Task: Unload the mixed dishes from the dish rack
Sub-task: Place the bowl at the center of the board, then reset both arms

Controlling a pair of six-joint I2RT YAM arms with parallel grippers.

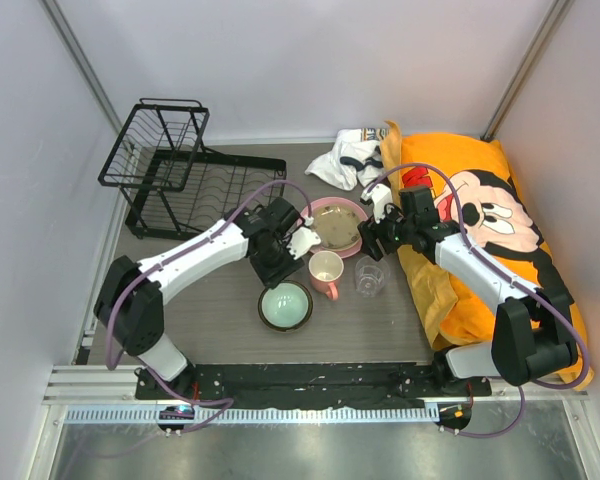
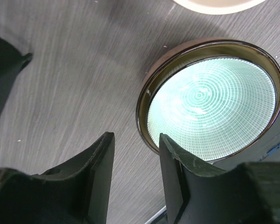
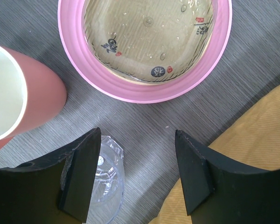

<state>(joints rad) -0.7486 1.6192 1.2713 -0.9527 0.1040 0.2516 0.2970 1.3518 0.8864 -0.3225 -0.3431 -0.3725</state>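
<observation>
The empty black wire dish rack [image 1: 175,170] stands at the back left. On the table lie the pink plate [image 1: 352,203] with the tan dish [image 1: 338,228] in it, the pink mug [image 1: 326,272], the clear glass cup [image 1: 369,278] and the mint-green bowl [image 1: 285,306]. My left gripper [image 1: 277,262] hovers open just behind the bowl [image 2: 210,100]; the bowl's rim and bare table show between its fingers [image 2: 136,140]. My right gripper [image 1: 375,240] is open between plate and cup, empty [image 3: 137,135]. Its left finger partly hides the cup [image 3: 109,182]; the mug [image 3: 37,102] and the plate [image 3: 130,91] lie beyond.
A yellow Mickey Mouse cushion [image 1: 500,220] fills the right side, its edge under my right gripper [image 3: 252,140]. A crumpled white cloth [image 1: 345,155] lies at the back behind the plate. Walls close in the left, back and right.
</observation>
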